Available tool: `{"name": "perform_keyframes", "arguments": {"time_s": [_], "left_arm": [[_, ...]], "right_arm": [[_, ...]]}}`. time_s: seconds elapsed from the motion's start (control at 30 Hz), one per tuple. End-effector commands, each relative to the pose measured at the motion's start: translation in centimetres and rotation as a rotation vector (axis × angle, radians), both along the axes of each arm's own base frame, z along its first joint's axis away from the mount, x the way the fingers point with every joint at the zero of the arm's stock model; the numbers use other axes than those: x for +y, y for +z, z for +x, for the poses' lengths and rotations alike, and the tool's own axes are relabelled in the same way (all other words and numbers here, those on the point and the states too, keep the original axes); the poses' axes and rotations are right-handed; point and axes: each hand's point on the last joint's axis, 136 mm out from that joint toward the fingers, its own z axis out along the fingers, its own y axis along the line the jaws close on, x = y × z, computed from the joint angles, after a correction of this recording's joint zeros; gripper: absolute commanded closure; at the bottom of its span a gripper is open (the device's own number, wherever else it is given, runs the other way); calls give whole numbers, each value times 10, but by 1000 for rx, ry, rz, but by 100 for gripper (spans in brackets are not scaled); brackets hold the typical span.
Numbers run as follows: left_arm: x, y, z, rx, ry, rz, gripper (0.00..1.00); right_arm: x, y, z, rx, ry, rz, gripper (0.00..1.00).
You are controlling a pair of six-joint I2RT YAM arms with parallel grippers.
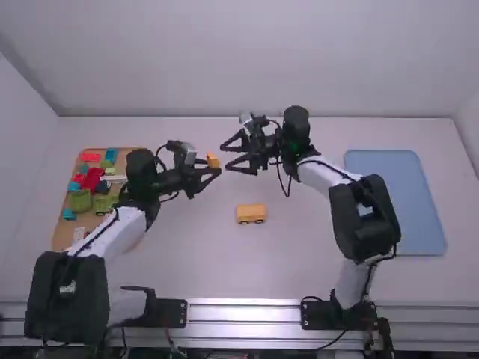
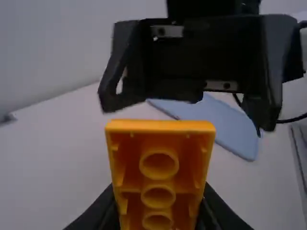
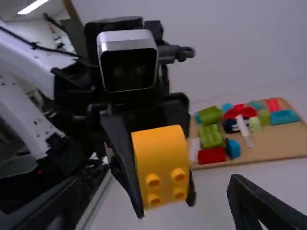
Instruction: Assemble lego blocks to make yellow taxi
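Left gripper (image 1: 210, 166): I'm pinching the yellow block (image 1: 212, 160).
Right gripper (image 1: 227, 156): fingers spread.
Blue mat's (image 1: 397, 202) edge: well right of the car (image 1: 251, 214), with room between.

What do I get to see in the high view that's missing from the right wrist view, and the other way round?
High view: the blue tray on the table, and a yellow wheeled piece standing between the two arms.

Right wrist view: four round studs on the raised yellow block, and a bright ceiling light.

Both: the left hand gripping that block above the table, the right hand with its fingers apart, and the wooden board with coloured blocks on it.
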Motion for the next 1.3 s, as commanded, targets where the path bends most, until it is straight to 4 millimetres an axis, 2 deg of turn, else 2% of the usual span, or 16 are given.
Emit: {"name": "perform_keyframes", "arguments": {"time_s": [0.0, 0.13, 0.27, 0.33, 0.6, 0.73, 0.93, 1.0, 1.03, 1.07, 1.1, 1.13, 1.27], "left_arm": [[-5, -9, -1, 44, -50, -33, 90], [-8, -10, 0, 17, -101, -56, 89], [-10, -8, 1, 15, -117, -80, 88], [-14, -6, -3, 12, -143, -87, 89], [-18, -6, -5, 14, -156, -87, 88], [-19, -6, -5, 15, -157, -86, 88], [-17, -6, -4, 15, -148, -86, 80], [-17, -7, -4, 15, -148, -86, 71], [-18, -7, -4, 14, -147, -85, 48], [-18, -7, -3, 14, -145, -85, 32], [-18, -7, -3, 13, -142, -84, 9], [-16, -8, 2, 20, -112, -80, 1], [-10, -13, 10, 39, -52, -71, 1]], "right_arm": [[6, 3, -11, 23, 77, -5, 20], [13, 4, -18, 11, 97, -1, 20], [16, 5, -21, -2, 104, 4, 31], [16, 5, -17, -3, 85, 4, 39], [17, 5, -19, -24, 93, 12, 53], [21, 5, -23, -43, 108, 20, 66], [21, 5, -23, -45, 107, 20, 70], [20, 6, -23, -55, 106, 24, 71], [19, 6, -21, -56, 100, 24, 72], [17, 6, -19, -56, 91, 24, 74], [16, 6, -16, -58, 81, 24, 78], [14, 8, -10, -78, 55, 31, 81], [5, 13, 6, -108, -20, 42, 80]]}}
